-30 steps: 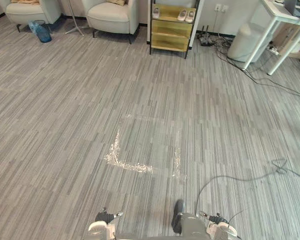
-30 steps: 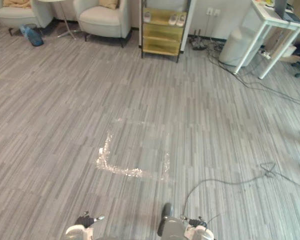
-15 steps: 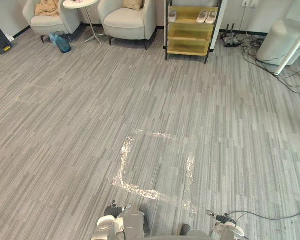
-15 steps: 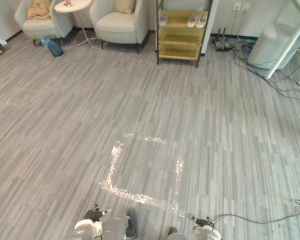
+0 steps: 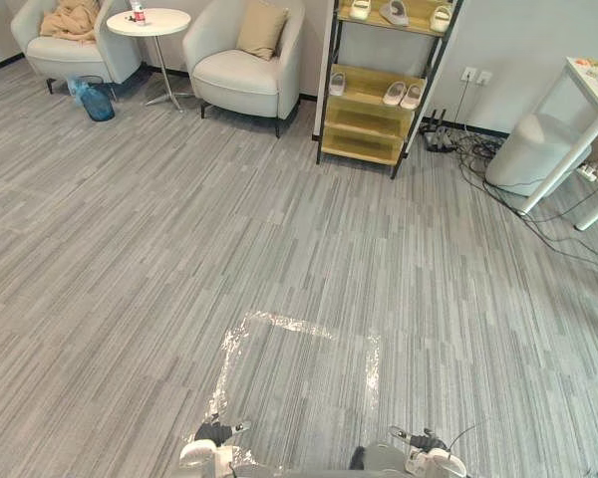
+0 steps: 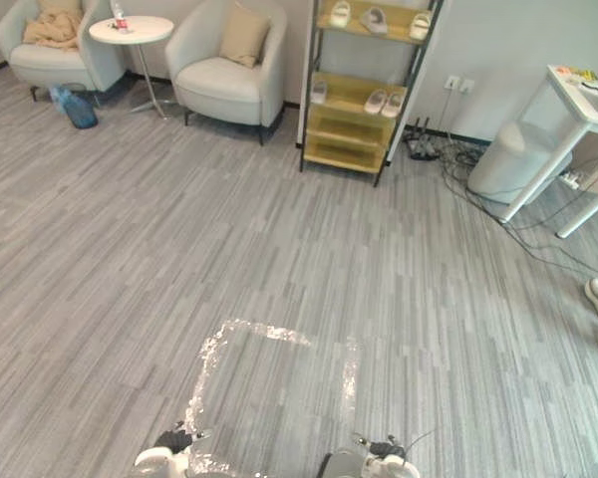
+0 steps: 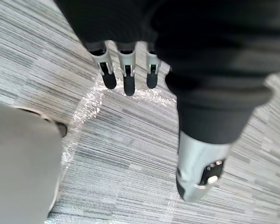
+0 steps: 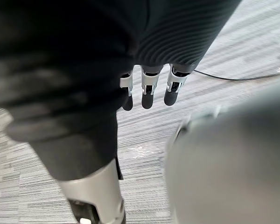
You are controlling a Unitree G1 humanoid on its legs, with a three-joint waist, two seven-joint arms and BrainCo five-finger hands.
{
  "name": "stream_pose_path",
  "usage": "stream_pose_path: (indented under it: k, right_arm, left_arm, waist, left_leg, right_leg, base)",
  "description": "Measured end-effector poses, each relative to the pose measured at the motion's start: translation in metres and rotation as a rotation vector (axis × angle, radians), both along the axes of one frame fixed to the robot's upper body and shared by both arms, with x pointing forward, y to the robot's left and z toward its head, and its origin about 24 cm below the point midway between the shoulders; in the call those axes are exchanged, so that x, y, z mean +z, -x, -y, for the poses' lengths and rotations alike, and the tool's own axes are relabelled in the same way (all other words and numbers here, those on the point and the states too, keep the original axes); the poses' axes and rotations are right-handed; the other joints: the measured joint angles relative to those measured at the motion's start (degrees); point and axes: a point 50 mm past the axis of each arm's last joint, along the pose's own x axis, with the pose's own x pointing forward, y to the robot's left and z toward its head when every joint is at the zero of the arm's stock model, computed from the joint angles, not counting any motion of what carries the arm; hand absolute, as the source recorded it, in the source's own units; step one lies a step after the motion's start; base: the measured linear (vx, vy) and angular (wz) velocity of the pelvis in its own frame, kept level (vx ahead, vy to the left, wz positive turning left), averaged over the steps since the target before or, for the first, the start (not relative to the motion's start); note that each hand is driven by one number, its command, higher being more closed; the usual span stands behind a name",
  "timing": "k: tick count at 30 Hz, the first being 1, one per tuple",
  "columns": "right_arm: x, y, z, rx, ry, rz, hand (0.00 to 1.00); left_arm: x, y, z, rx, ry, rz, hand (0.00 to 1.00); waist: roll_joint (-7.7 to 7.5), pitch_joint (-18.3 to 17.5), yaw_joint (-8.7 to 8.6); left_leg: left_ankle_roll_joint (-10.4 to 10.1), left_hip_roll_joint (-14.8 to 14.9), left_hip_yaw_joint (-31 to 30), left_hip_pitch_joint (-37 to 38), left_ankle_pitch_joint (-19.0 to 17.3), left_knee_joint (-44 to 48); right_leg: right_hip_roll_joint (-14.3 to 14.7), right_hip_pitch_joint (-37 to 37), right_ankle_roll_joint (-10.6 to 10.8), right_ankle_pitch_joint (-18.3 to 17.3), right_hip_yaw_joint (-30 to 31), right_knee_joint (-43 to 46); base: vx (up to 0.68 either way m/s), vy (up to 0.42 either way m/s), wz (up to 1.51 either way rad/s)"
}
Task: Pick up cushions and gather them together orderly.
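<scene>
While both hands hang empty, left hand (image 7: 130, 70) and right hand (image 8: 149, 88) w/ fingers straight and relaxed, cushions sit apart: tan cushion (image 5: 262, 30) upright on one armchair (image 5: 241, 75), beige bundle (image 5: 72, 17), maybe another, on far armchair (image 5: 55, 50). Not gathered; looks mostly left to do.

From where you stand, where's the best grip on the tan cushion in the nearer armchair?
Probably its top edge. The tan cushion stands upright, leaning on the armchair backrest, so that edge is free. Come from the open front, over the seat; the arm walls close off both sides. Both hands, left hand and right hand, hang open and empty.
</scene>
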Motion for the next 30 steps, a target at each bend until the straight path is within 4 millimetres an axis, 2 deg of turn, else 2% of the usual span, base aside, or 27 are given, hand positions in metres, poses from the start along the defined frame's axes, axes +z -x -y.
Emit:
stream_pose_path:
  k: [1,2,3,4,5,6,7,8,9,10,11,12,14,15,16,17,19,20,21,23,30]
  right_arm:
    - [0.000,0.002,0.000,-0.002,0.000,-0.004,0.00]
    - [-0.002,0.008,0.003,-0.016,0.001,-0.019,0.00]
    - [0.000,0.008,0.010,-0.029,0.017,-0.016,0.00]
    - [0.000,0.007,0.014,-0.033,0.025,-0.015,0.00]
    - [0.001,0.009,0.015,-0.044,0.025,-0.013,0.00]
    - [0.000,0.009,0.013,-0.051,0.019,-0.010,0.00]
    - [0.000,0.009,0.012,-0.054,0.019,-0.009,0.00]
    - [0.000,0.009,0.012,-0.037,0.023,-0.015,0.00]
    - [0.000,0.009,0.013,-0.039,0.025,-0.016,0.00]
    - [-0.001,0.010,0.011,-0.043,0.022,-0.022,0.00]
    - [0.000,0.010,0.010,-0.049,0.019,-0.019,0.00]
    - [0.000,0.010,0.011,-0.054,0.019,-0.018,0.00]
    - [0.000,0.008,0.012,-0.070,0.023,-0.011,0.00]
    - [0.001,0.008,0.012,-0.072,0.025,-0.011,0.00]
    - [0.000,0.009,0.012,-0.074,0.024,-0.014,0.00]
    - [-0.001,0.014,0.011,-0.073,0.022,-0.026,0.00]
    - [-0.003,0.019,0.005,-0.072,0.009,-0.038,0.00]
    - [-0.004,0.019,0.004,-0.072,0.004,-0.040,0.00]
    - [-0.005,0.021,0.001,-0.073,-0.003,-0.044,0.00]
    - [-0.004,0.017,-0.005,-0.067,-0.014,-0.032,0.00]
    - [-0.003,0.014,-0.010,-0.050,-0.019,-0.013,0.00]
  left_arm:
    - [0.000,0.002,-0.001,0.002,-0.003,-0.004,0.00]
    - [0.000,0.002,-0.005,0.002,-0.013,-0.005,0.00]
    - [-0.001,0.003,0.001,0.007,0.003,-0.009,0.00]
    - [-0.003,0.007,0.009,0.032,0.033,-0.012,0.00]
    - [-0.003,0.008,0.012,0.062,0.046,-0.005,0.00]
    - [-0.003,0.007,0.013,0.072,0.052,0.002,0.00]
    - [-0.002,0.003,0.016,0.088,0.064,0.017,0.00]
    - [-0.001,0.002,0.020,0.091,0.073,0.030,0.00]
    - [-0.001,0.002,0.020,0.087,0.074,0.030,0.00]
    - [0.000,-0.001,0.020,0.079,0.072,0.037,0.00]
    - [0.001,-0.004,0.019,0.069,0.067,0.044,0.00]
    - [0.002,-0.005,0.019,0.063,0.064,0.047,0.00]
    - [0.002,-0.006,0.020,0.062,0.064,0.052,0.00]
    - [0.002,-0.006,0.020,0.065,0.063,0.054,0.00]
    - [0.003,-0.008,0.018,0.078,0.063,0.062,0.00]
    - [0.003,-0.008,0.020,0.084,0.067,0.065,0.00]
    - [0.003,-0.006,0.018,0.083,0.058,0.056,0.00]
    - [0.003,-0.008,0.016,0.085,0.056,0.061,0.00]
    - [0.004,-0.009,0.014,0.097,0.053,0.065,0.00]
    - [0.003,-0.006,0.010,0.114,0.051,0.058,0.00]
    - [0.003,-0.005,0.011,0.111,0.052,0.053,0.00]
  waist:
    - [-0.60,0.08,-0.02]
    - [-1.49,0.35,-0.24]
    - [0.41,0.55,-0.59]
    - [2.31,-0.18,-0.10]
    - [2.88,-0.77,-0.15]
    - [3.08,-0.87,-0.34]
    - [4.60,-1.38,-0.36]
    - [5.15,-0.82,0.19]
    - [5.38,-0.69,0.45]
    - [4.90,-0.60,0.55]
    - [4.49,-0.41,0.47]
    - [4.30,-0.29,0.55]
    - [4.13,-0.30,0.77]
    - [3.97,-0.26,0.77]
    - [3.55,0.01,1.19]
    - [3.49,-0.39,2.05]
    - [3.01,-1.10,2.28]
    - [2.33,-0.91,2.25]
    - [1.62,-0.70,3.01]
    - [0.91,-1.30,3.24]
    - [0.65,-1.69,3.30]
  left_leg:
    - [-0.49,-0.67,-0.43,0.72,-0.29,-0.15]
    - [-1.98,-1.31,-2.59,3.18,-2.15,-0.14]
    - [-2.23,0.04,-3.88,4.51,-3.40,-0.04]
    - [-2.35,1.54,-4.51,4.71,-3.64,2.70]
    - [-2.49,2.87,-5.33,0.10,-3.64,12.62]
    - [-3.53,3.43,-5.87,-3.21,-3.43,19.46]
    - [-7.49,5.82,-6.00,-9.64,-0.50,32.43]
    - [-8.63,8.92,-5.72,-14.69,3.97,42.93]
    - [-8.44,10.00,-4.99,-16.39,3.27,46.54]
    - [-8.21,10.65,-3.45,-18.12,0.87,47.02]
    - [-7.65,10.36,-1.23,-19.03,-1.71,43.45]
    - [-7.37,9.70,-0.69,-19.09,-2.62,39.85]
    - [-6.88,6.60,-2.07,-19.22,-3.39,23.69]
    - [-6.22,4.69,-4.54,-19.67,-2.38,16.82]
    - [-6.46,2.57,-6.97,-20.07,1.51,11.85]
    - [-7.55,1.39,-7.92,-19.07,6.85,7.99]
    - [-5.57,-0.12,-7.16,-17.51,6.88,8.28]
    - [-5.03,-0.25,-5.89,-17.44,6.41,9.45]
    - [-4.38,-0.49,-4.80,-17.04,5.85,10.56]
    - [-3.35,-1.01,-4.48,-15.85,4.39,11.33]
    - [-2.76,-2.16,-4.62,-14.77,3.52,10.98]
  right_leg:
    - [-0.04,-0.11,0.68,2.49,0.81,-2.79]
    - [-0.30,0.15,-1.57,8.19,2.69,-1.99]
    - [0.79,0.27,-3.10,7.10,2.31,0.96]
    - [1.67,0.42,-3.92,4.28,1.48,3.23]
    - [2.00,1.66,-4.29,2.67,0.29,3.01]
    - [2.26,2.68,-4.49,2.21,-0.48,2.07]
    - [4.02,4.73,-5.16,1.71,-1.29,0.00]
    - [6.05,7.81,-5.84,1.29,-1.39,-2.45]
    - [6.92,9.68,-6.11,1.08,-1.43,-3.67]
    - [7.18,12.32,-5.94,1.09,-1.53,-5.15]
    - [7.11,15.03,-6.00,1.00,-1.20,-6.95]
    - [6.95,16.19,-5.79,0.86,-0.85,-7.64]
    - [6.00,18.37,-4.87,0.14,0.07,-8.84]
    - [5.36,18.57,-4.43,-0.76,1.08,-8.54]
    - [4.17,19.22,-3.94,-1.75,2.34,-8.35]
    - [3.43,19.72,-2.38,-2.14,3.52,-7.81]
    - [2.28,20.79,-1.28,-2.71,5.00,-7.70]
    - [1.89,21.17,-1.09,-2.82,5.39,-7.70]
    - [1.54,21.59,-0.99,-2.56,6.23,-7.71]
    - [0.99,22.61,-1.05,-2.42,6.59,-7.80]
    - [0.09,23.47,-0.98,-2.47,7.01,-8.67]
  base:
    - [0.40,-0.253,0.64]
    - [0.32,-0.204,0.56]
    - [0.39,-0.206,0.38]
    - [0.39,-0.205,0.18]
    - [0.39,-0.228,0.19]
    - [0.36,-0.258,0.34]
    - [0.44,-0.233,0.25]
    - [0.44,-0.185,0.11]
    - [0.42,-0.140,-0.03]
    - [0.33,-0.096,-0.03]
    - [0.32,-0.078,-0.08]
    - [0.25,-0.034,-0.17]
    - [0.25,0.063,-0.25]
    - [0.31,0.145,-0.29]
    - [0.30,0.170,-0.49]
    - [0.27,0.157,-0.52]
    - [0.29,0.137,-0.18]
    - [0.30,0.163,-0.17]
    - [0.20,0.139,-0.34]
    - [0.21,0.150,-0.22]
    - [0.05,0.041,-0.03]
